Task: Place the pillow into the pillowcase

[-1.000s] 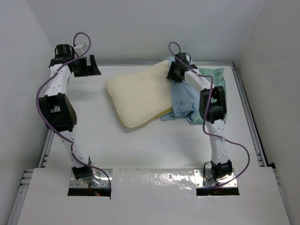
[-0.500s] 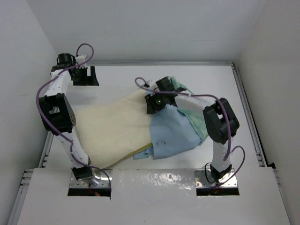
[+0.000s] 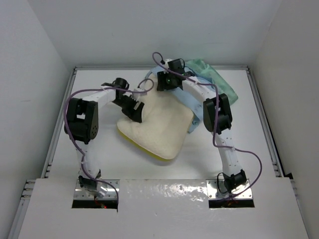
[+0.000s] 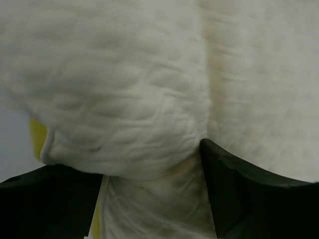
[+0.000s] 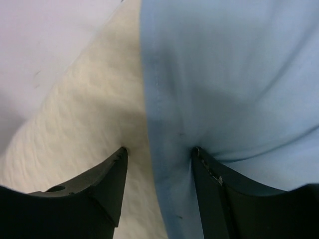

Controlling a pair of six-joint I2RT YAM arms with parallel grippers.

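Observation:
The cream-white pillow [image 3: 159, 127] lies tilted at the table's middle, its yellow edge band [image 3: 149, 152] facing the near side. My left gripper [image 3: 134, 107] is at its upper left edge, and the left wrist view shows the jaws [image 4: 152, 164] open around a thick fold of pillow [image 4: 124, 74]. My right gripper [image 3: 167, 82] is at the pillow's far edge. Its jaws [image 5: 159, 149] press on the light blue pillowcase hem [image 5: 224, 74] and the pillow [image 5: 94, 109] under it. The pillowcase's sea-green part [image 3: 214, 79] is bunched at the back right, with a light blue strip [image 3: 193, 104] along the pillow's right side.
The white table [image 3: 99, 154] has metal rails on its left [image 3: 52, 144] and right [image 3: 264, 134] sides. White walls close in on three sides. Purple cables loop off both arms.
The pillow has shifted from the near left to the table's middle. My left gripper came from the far left corner and reached it. My right gripper moved back with the pillowcase.

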